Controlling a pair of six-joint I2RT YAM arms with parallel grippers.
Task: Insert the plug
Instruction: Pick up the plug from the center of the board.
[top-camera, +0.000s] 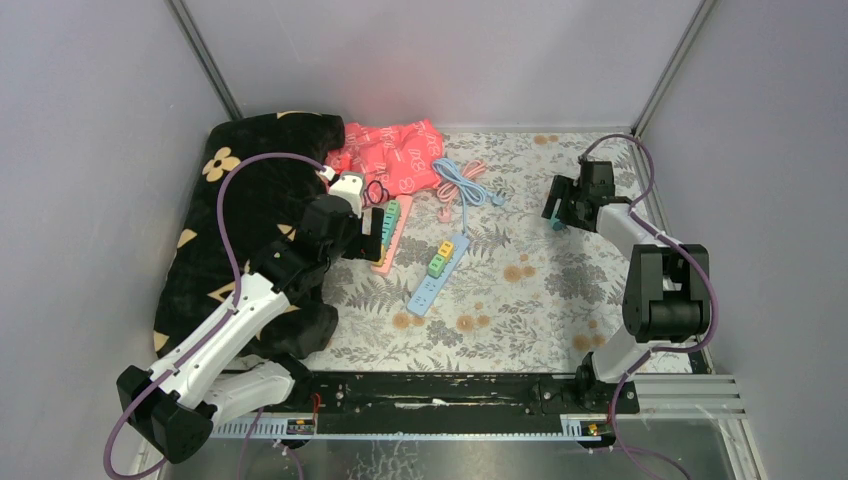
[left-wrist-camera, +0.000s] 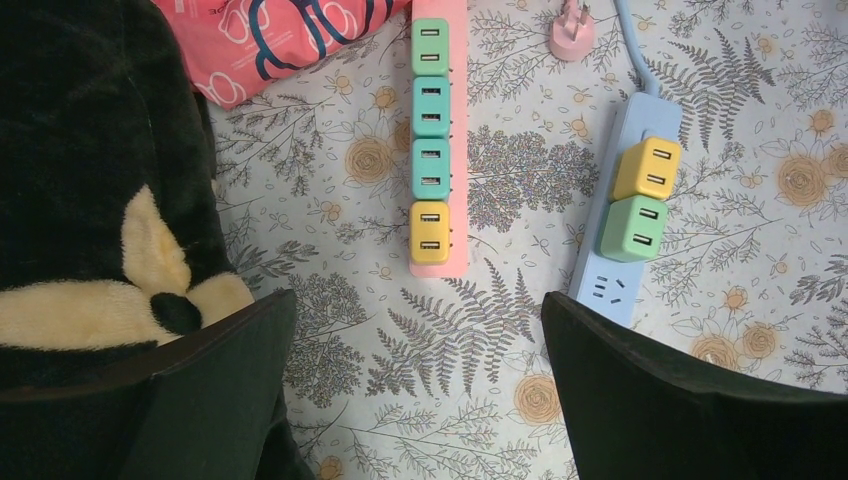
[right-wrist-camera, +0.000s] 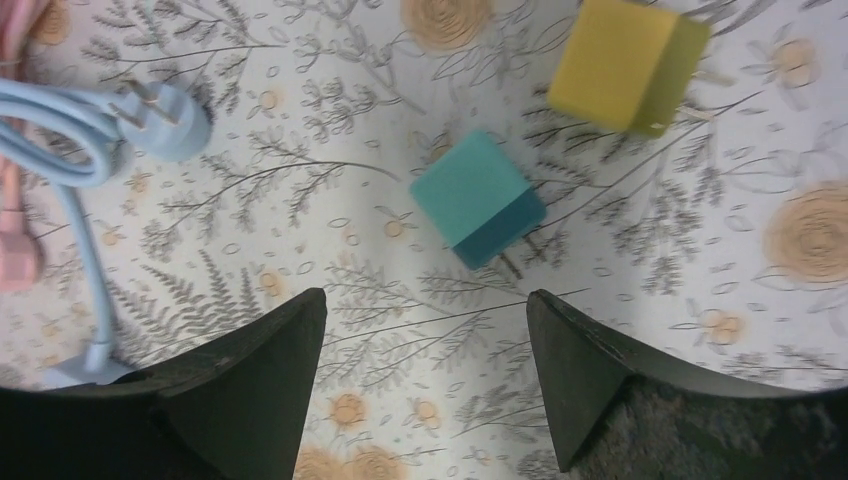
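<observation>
Right hand, spread, hangs beside the loose teal plug, apparently to pinch it. Left hand, spread too, hovers near the pink strip.

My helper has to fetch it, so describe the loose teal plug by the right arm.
Look at the far right of the flowered tablecloth, under the right gripper. Two small cube plugs lie loose there. Yours is the teal plug, nearer the gripper's fingers; the yellow plug lies beyond it.

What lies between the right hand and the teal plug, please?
Only bare floral tablecloth lies between right hand and teal plug, per the right wrist view.
</observation>
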